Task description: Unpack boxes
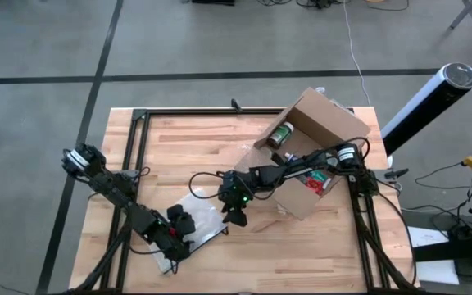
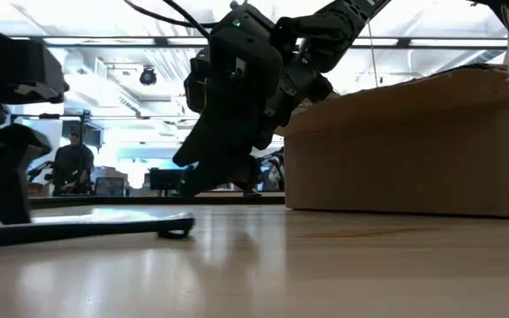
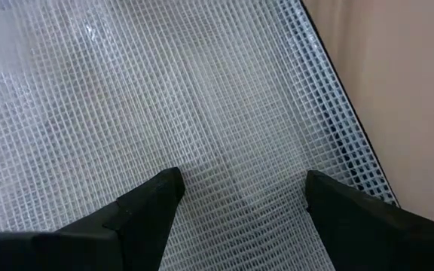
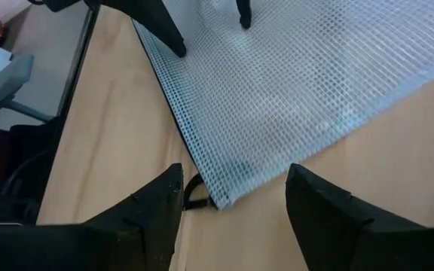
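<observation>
From above, the brown box (image 1: 322,143) lies open on the far right part of the wooden table (image 1: 195,147); a green can (image 1: 280,134) sits by its open flap, and something red and green (image 1: 316,182) shows at its near side; the right arm reaches from the box side toward the middle, and its gripper (image 1: 235,215) hangs over one end of a flat see-through pouch (image 1: 201,215); the left gripper (image 1: 180,229) is over the other end of the same pouch, near the front left of the table.

From table height, the box (image 2: 405,150) stands at the right, resting on the table; the right gripper (image 2: 203,172) hangs just above the wood, left of the box; the pouch (image 2: 87,228) lies flat at the left; a person (image 2: 71,163) shows far off in the room.

In the left wrist view, the left fingers (image 3: 153,207) stand wide apart over the gridded pouch (image 3: 164,98), holding nothing.

In the right wrist view, the right fingers (image 4: 160,203) stand wide apart over the pouch corner (image 4: 224,197), where a small black pull tab (image 4: 194,194) sticks out; they hold nothing.
</observation>
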